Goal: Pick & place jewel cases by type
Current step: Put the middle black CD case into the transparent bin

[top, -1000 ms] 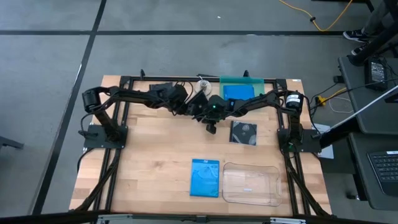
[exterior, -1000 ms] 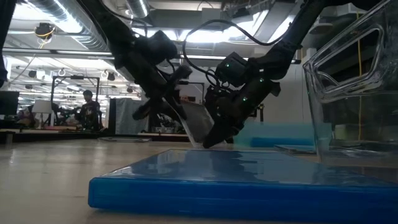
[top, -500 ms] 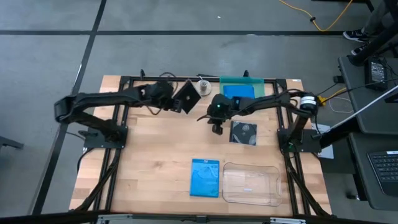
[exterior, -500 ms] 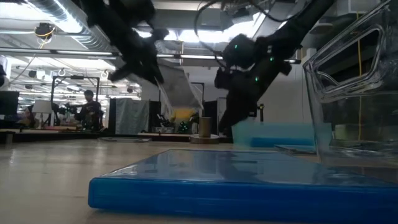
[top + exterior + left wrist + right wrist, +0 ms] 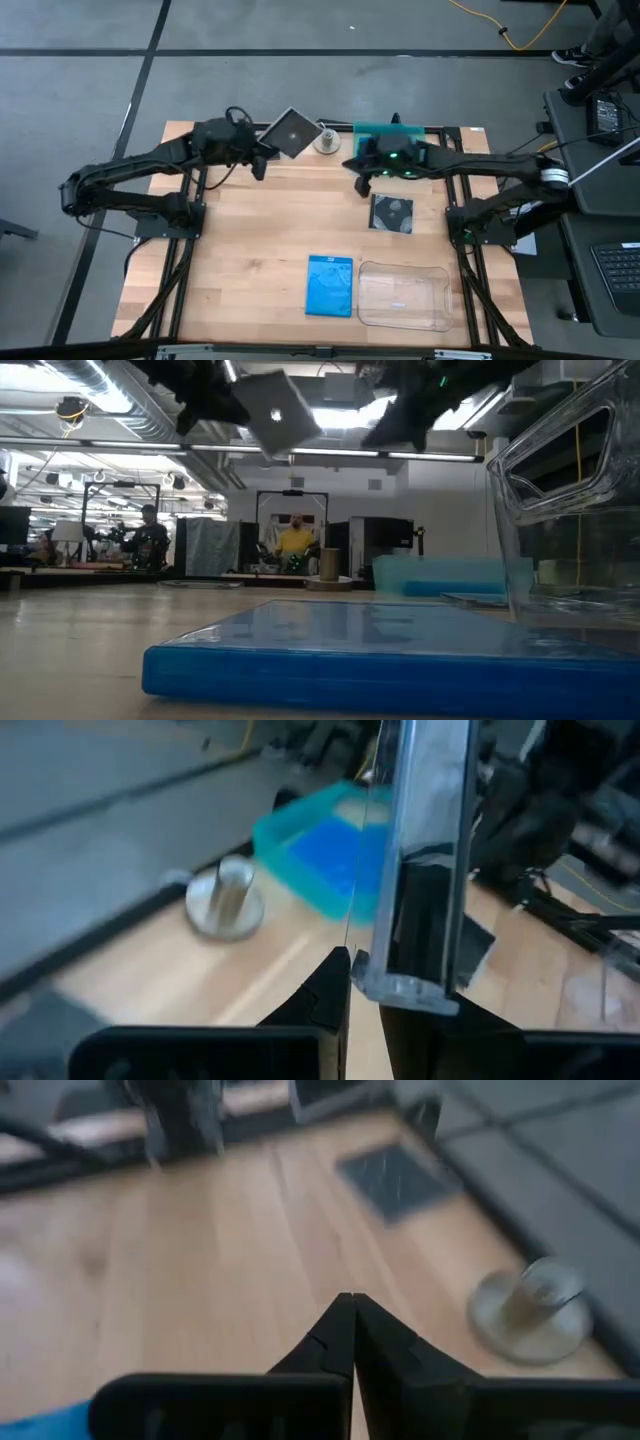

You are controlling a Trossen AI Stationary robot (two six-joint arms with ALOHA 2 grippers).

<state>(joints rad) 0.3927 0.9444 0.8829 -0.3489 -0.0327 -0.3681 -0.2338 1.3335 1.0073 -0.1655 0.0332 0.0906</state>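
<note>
My left gripper (image 5: pixel 262 148) is raised above the table's far left part, shut on a grey squarish jewel case (image 5: pixel 292 130). The low view shows that case (image 5: pixel 280 410) high in the air. My right gripper (image 5: pixel 362 184) is shut and empty, up in the air beside the teal tray (image 5: pixel 372 128). A bright blue case (image 5: pixel 385 148) lies in that tray. A dark case (image 5: pixel 392 212) lies flat on the table's right half. Another blue case (image 5: pixel 330 285) lies flat near the front edge. My left gripper pinches the grey case between its two fingers, one finger (image 5: pixel 330 988) on each flat face, at the case's near edge (image 5: pixel 400 986). The fingers come from the table's left, slanting a little downward. The case is lifted clear of the table and stands out past the fingers, tilted.
A clear plastic tray (image 5: pixel 403 297) sits at the front right beside the blue case. A small metal post on a round base (image 5: pixel 327 138) stands at the far edge between the two grippers. Black frame rails run along the table's sides.
Both grippers have risen from the table's far middle. My left gripper has carried the grey case up, clear of the table, and drawn back toward the far left, rolling so that the case has turned. My right gripper, shut, has risen and moved a little toward the right.
</note>
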